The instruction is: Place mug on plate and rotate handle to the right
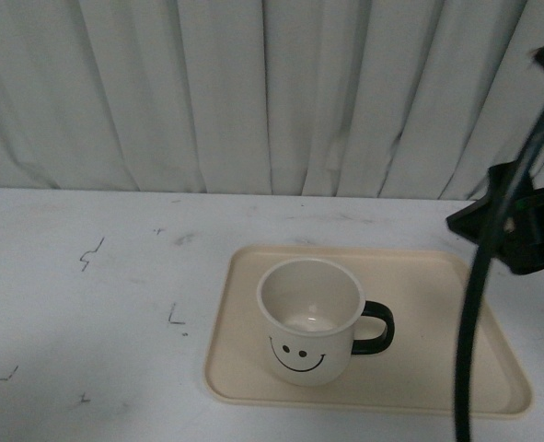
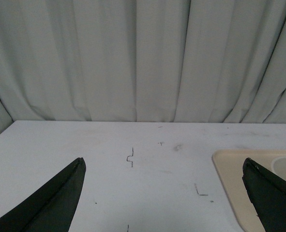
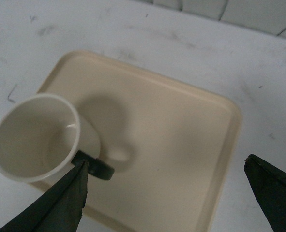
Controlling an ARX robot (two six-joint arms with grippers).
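Cream-white and upright in the front view, the mug [image 1: 308,322] stood on the plate [image 1: 437,304], left of the plate's middle. Its smiley face looked toward the camera and its dark handle [image 1: 378,330] pointed to the right. The plate lay on the white table [image 1: 97,295] in front of a pale curtain [image 1: 253,92]. The right arm [image 1: 515,230] hung dark above the plate's far right corner, apart from the mug, and a black cable [image 1: 469,350] drooped in front of it.

In the left wrist view, the left gripper [image 2: 163,166] hovered over bare table. Its 2 fingers [image 2: 55,200] were spread wide with nothing between them. 1 corner of the plate [image 2: 230,169] showed beside 1 finger.

In the right wrist view, the right gripper [image 3: 167,162] hung above the plate [image 3: 181,135], its 2 fingers [image 3: 60,203] wide apart and gripping nothing. The mug [image 3: 34,137] sat near 1 end of the plate. Its handle [image 3: 98,168] appeared just beside 1 fingertip, though contact could not be judged.
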